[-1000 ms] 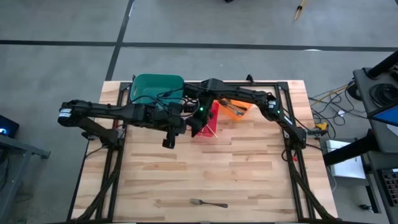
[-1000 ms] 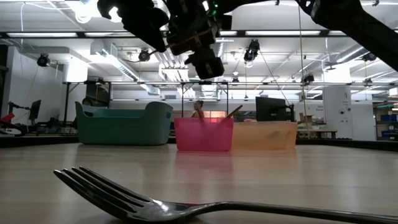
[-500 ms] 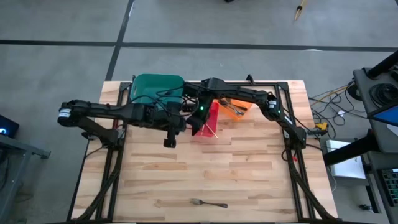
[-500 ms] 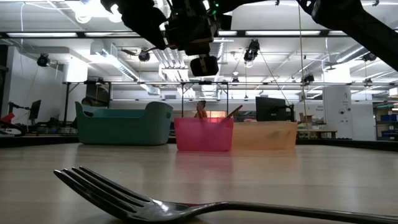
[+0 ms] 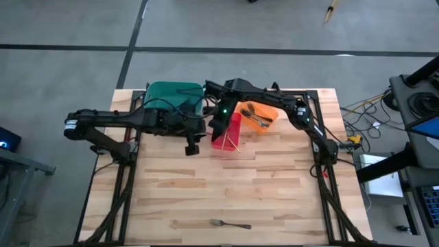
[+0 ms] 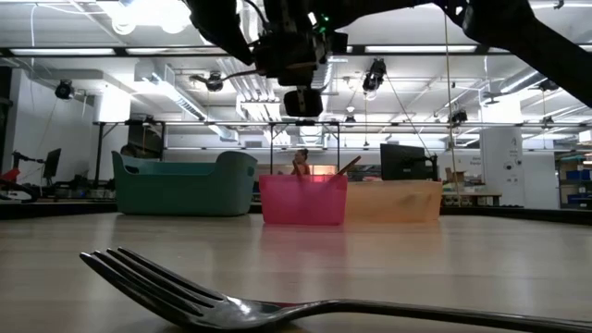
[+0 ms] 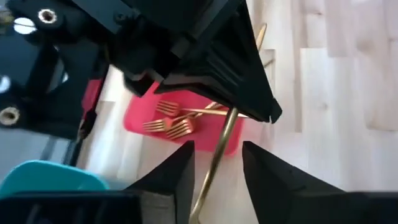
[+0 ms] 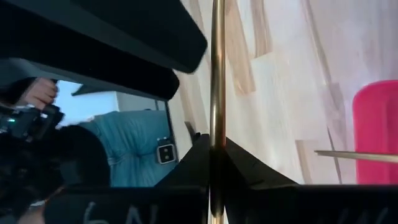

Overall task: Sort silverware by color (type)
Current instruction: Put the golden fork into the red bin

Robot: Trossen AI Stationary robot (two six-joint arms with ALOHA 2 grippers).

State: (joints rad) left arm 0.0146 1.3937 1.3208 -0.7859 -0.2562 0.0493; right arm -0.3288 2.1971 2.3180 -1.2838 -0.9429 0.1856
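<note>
Right gripper: fingers clamped on a gold fork, above the red bin's left edge.
Left gripper: jaws apart, the gold fork's handle between its fingers — just left of the red bin.
Red bin: several gold forks lie inside — one handle leans over its rim.
Orange bin: just right of red, utensils in it, type unclear.
Teal bin: at the back left, contents hidden.
Silver fork: alone on the table near the front edge.
</note>
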